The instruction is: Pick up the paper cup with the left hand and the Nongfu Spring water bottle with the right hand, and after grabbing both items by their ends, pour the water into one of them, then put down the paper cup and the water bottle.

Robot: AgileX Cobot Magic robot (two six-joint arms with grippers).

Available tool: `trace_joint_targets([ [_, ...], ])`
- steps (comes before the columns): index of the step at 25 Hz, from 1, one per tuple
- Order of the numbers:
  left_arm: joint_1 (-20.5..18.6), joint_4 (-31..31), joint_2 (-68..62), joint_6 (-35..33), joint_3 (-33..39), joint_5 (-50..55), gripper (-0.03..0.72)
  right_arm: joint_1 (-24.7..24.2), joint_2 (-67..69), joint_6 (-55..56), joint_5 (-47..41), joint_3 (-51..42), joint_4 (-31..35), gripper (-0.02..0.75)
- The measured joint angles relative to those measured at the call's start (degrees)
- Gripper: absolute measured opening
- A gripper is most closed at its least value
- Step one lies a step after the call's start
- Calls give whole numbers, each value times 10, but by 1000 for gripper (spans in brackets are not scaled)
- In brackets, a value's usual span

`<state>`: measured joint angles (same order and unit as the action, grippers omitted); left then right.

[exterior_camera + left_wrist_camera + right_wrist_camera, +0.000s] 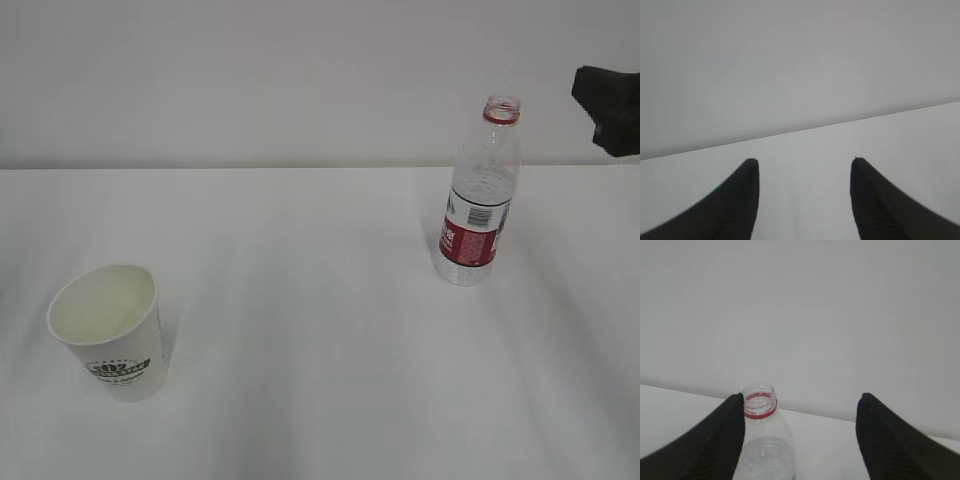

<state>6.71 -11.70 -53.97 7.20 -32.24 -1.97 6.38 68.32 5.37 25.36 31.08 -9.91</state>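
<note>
The white paper cup [108, 330] with a dark green logo stands upright at the front left of the table, nothing touching it. The capless Nongfu Spring water bottle [480, 195] stands upright at the back right, its red neck ring at the top. In the right wrist view the bottle [762, 440] shows next to the left finger of my open right gripper [801, 400], apart from the jaws. A black part of the right hand [610, 105] shows at the right edge, beside the bottle top. My left gripper [805, 161] is open over bare table, holding nothing. Water is discernible in the bottle.
The white table [320, 330] meets a plain pale wall [250, 80] behind. Nothing else stands on the table between cup and bottle.
</note>
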Motion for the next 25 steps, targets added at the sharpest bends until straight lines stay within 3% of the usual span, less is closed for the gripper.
trace_joint_targets([
  [7, 0, 0, -12, 0, 59, -74, 420, 0, 4, 0, 33, -47, 0, 528],
  [13, 0, 23, -33, 0, 105, -167, 418, 0, 48, 18, 115, -80, -1, 528],
  [25, 0, 41, -37, 0, 126, -184, 413, 0, 131, 40, 205, -89, -41, 528],
])
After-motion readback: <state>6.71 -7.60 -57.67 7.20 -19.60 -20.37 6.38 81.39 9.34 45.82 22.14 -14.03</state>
